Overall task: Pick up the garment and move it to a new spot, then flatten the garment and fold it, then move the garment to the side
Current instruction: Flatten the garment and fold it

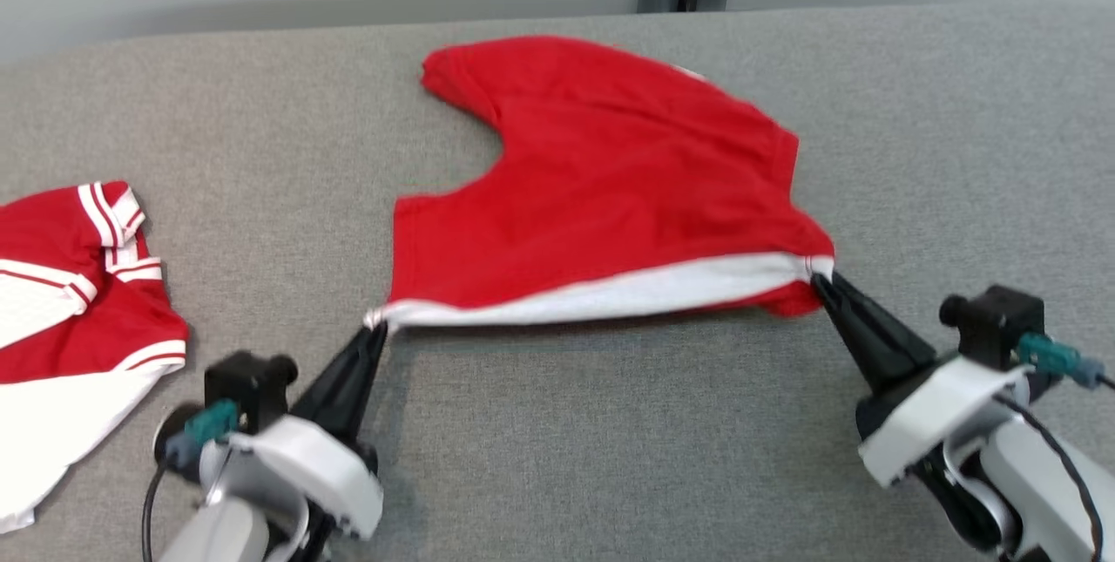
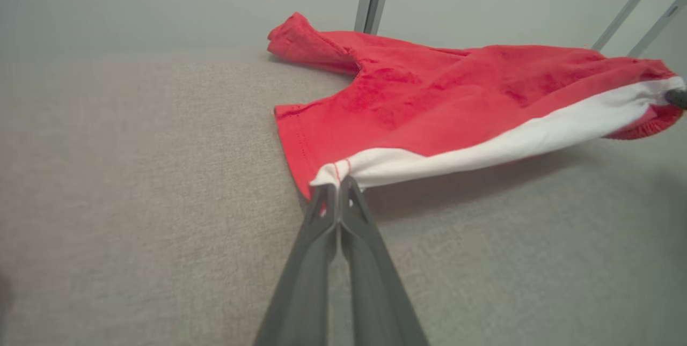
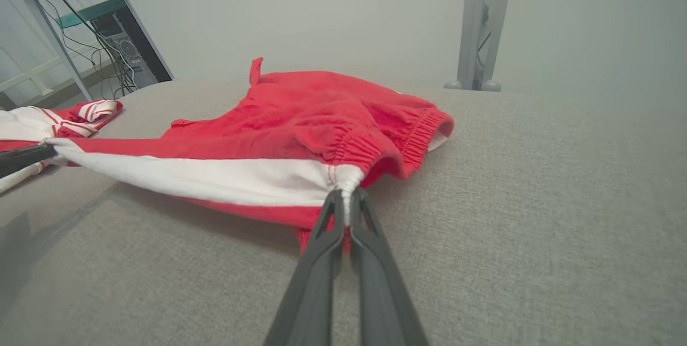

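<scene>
While the left fingers [image 1: 348,379] and right fingers [image 1: 862,327] each pinch a corner of the red garment [image 1: 601,196], you see it mid-frame, white band stretched taut just above the grey surface [image 1: 610,457]. Judging by this, flattening is underway; folding and moving it aside are not yet done.

I work in what looks like a robotics lab or test room, not a home. My table [image 1: 557,457] is a wide bench covered in grey felt-like cloth and the walls [image 3: 322,13] are plain and pale. A bare metal post [image 3: 476,24] stands behind, and in one corner there is a rack [image 3: 91,10] with a computer box [image 3: 121,43] and loose black cables [image 3: 122,80].
</scene>
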Tool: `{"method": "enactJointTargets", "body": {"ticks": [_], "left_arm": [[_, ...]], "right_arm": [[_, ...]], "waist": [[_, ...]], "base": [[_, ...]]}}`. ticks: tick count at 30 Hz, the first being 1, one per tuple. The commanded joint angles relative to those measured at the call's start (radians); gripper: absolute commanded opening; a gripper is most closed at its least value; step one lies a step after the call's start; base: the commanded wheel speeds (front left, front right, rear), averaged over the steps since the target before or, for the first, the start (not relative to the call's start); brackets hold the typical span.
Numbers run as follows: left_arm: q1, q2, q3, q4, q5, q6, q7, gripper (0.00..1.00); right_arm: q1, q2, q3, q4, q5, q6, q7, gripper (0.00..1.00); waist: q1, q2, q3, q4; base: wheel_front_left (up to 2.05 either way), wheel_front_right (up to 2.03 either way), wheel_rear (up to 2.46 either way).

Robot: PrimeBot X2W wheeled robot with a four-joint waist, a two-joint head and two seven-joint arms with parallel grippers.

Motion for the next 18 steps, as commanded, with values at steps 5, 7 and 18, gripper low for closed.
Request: {"method": "enactJointTargets", "body": {"ticks": [5,7,18], "left_arm": [[0.173,0.063,0.011,-0.221,-0.028,0.083,0.112,0.00],[0.227,0.088,0.016,-0.309,-0.030,0.119,0.152,0.00],[0.396,0.176,0.048,-0.566,-0.033,0.237,0.287,0.00]], "right_arm": [[0.118,-0.039,-0.008,-0.054,-0.036,0.000,-0.001,0.00],[0.154,-0.058,-0.010,-0.070,-0.055,0.000,-0.001,0.00],[0.313,-0.078,-0.048,-0.145,-0.145,0.000,-0.001,0.00]], "waist": [[0.0000,-0.0001,-0.059,-0.002],[0.0000,-0.0001,-0.068,0.000],[0.0000,-0.0001,-0.091,0.029]], "base": [[0.00,0.00,0.00],[0.00,0.00,0.00],[0.00,0.00,0.00]]}}
